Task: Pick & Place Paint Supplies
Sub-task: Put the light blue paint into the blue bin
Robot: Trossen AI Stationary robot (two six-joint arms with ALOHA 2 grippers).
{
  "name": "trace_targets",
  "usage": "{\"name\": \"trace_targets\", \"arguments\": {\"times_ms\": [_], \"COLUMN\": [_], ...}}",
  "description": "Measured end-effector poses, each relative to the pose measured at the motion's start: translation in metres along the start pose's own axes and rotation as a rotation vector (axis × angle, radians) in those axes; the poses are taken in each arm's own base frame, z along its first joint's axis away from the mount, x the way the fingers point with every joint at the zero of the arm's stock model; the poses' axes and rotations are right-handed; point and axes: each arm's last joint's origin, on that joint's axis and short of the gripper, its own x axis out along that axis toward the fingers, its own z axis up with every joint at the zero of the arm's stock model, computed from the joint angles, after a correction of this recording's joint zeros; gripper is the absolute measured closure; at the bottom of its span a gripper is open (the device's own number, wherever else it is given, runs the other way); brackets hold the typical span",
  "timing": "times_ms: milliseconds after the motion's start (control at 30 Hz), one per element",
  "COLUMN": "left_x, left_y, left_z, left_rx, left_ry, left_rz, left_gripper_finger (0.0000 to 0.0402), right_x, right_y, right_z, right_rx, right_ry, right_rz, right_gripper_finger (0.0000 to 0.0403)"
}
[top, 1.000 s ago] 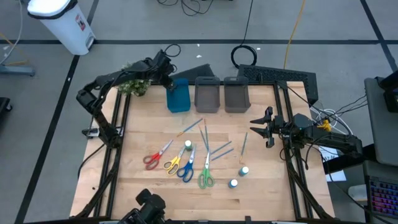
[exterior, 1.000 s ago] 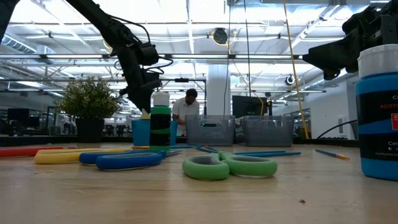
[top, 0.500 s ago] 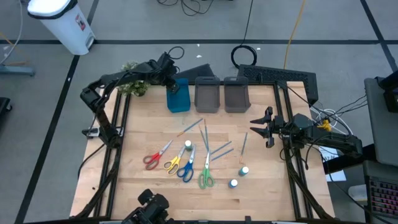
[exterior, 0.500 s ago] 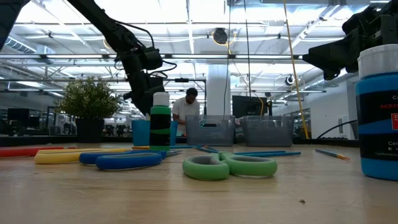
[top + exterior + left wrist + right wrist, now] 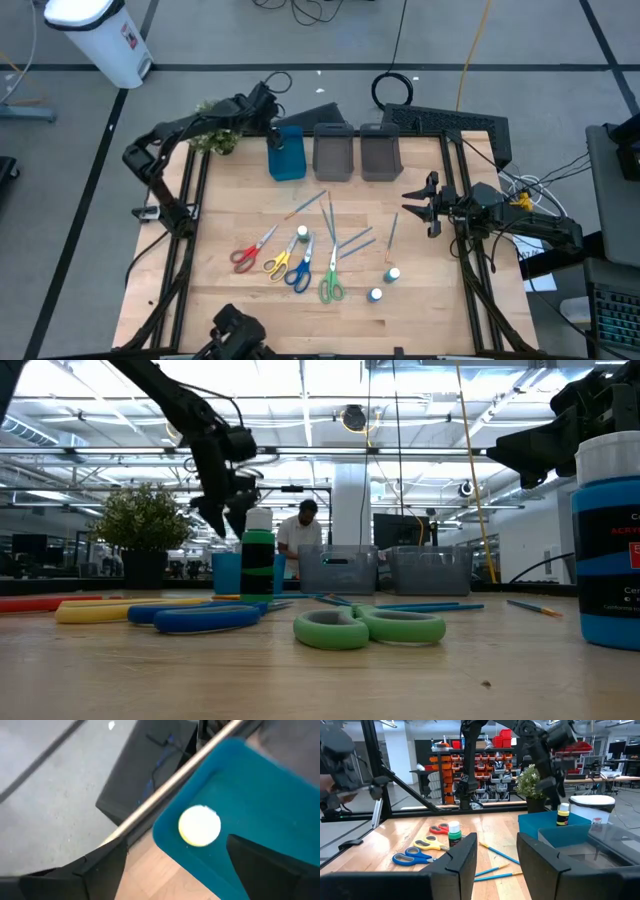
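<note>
My left gripper (image 5: 272, 130) hangs open over the blue bin (image 5: 287, 158) at the table's far left. Below its spread fingers, and apart from them, a small bottle with a pale yellow cap (image 5: 200, 825) is inside the bin; it also shows as a bottle (image 5: 563, 815) at the bin's rim. Whether it stands on the bin's floor I cannot tell. My right gripper (image 5: 408, 205) waits open at the right edge, level, with nothing between its fingers. Several scissors (image 5: 300, 270), brushes (image 5: 355, 240) and three bottles (image 5: 393, 273) lie or stand on the wood.
Two grey bins (image 5: 334, 152) (image 5: 380, 152) stand right of the blue one along the far edge. A small potted plant (image 5: 215, 138) stands at the far left corner, beside my left arm. A white-capped green bottle (image 5: 258, 555) stands mid-table among the scissors.
My left gripper has opened over the blue bin and let go of the yellow-capped bottle, which has dropped from between its fingers into the bin. The gripper has stayed almost in place over the bin.
</note>
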Motion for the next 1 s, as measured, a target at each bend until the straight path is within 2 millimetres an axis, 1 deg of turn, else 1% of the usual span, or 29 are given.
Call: {"name": "trace_targets", "arguments": {"times_ms": [100,233,333,433,533,700,767,833,1000], "left_x": [-0.024,-0.066,-0.098,-0.129,-0.155,-0.194,-0.200,-0.199,-0.182], "left_y": [-0.001,-0.008,-0.016,-0.029,-0.047,-0.074,-0.082,-0.088,-0.097], "left_z": [0.003,0.005,0.005,0.002,-0.002,-0.017,-0.028,-0.043,-0.084], "left_rx": [-0.016,-0.028,-0.007,0.038,0.110,0.257,0.301,0.322,0.298], "left_ry": [-0.067,-0.190,-0.288,-0.397,-0.490,-0.608,-0.655,-0.712,-0.833], "left_rz": [-0.006,-0.029,-0.093,-0.215,-0.333,-0.448,-0.491,-0.539,-0.629], "left_gripper_finger": [0.0033,0.0024,0.0024,0.0023,0.0023,0.0023,0.0023,0.0023,0.0023], "right_x": [0.000,0.000,0.000,0.000,0.000,0.000,0.000,0.000,0.000], "right_y": [0.000,0.000,0.000,0.000,0.000,0.000,0.000,0.000,0.000], "right_z": [0.000,0.000,0.000,0.000,0.000,0.000,0.000,0.000,0.000], "right_rx": [0.000,0.000,0.000,0.000,0.000,0.000,0.000,0.000,0.000], "right_ry": [0.000,0.000,0.000,0.000,0.001,0.000,0.000,0.000,0.001], "right_rz": [0.000,0.000,0.000,0.000,0.000,0.000,0.000,0.000,0.000], "right_gripper_finger": [0.0273,0.0273,0.0273,0.0273,0.0273,0.0273,0.0273,0.0273,0.0273]}}
